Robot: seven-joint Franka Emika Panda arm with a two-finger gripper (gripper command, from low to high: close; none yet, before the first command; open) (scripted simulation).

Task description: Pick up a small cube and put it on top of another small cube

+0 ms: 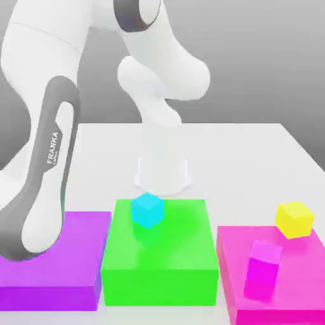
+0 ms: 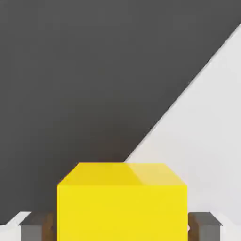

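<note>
Grey backdrop surrounds a white matte table (image 1: 254, 152), on whose near edge three flat blocks sit side by side: purple (image 1: 51, 260) at the exterior view's left, green (image 1: 159, 254) in the middle, magenta (image 1: 279, 279) at the right. The cyan cube (image 1: 148, 211), plain and sharp-edged, rests on the green block's far part, raised and unobstructed, which suits it as the base of a stack. A lemon-yellow cube (image 1: 294, 219) and a small magenta cube (image 1: 264, 268) stand on the magenta block, well apart from the target. The white, glossy arm (image 1: 152, 95) reaches down at the exterior view's left, over the purple block. In the hand view the golden cube (image 2: 122, 202) sits between the gripper's (image 2: 120, 228) dark fingers (image 2: 204, 226), one at each side face; the jaws appear closed against it, a hold judged fit for lifting. The cube's faces are flat and untextured, so slipping is the chief risk.
</note>
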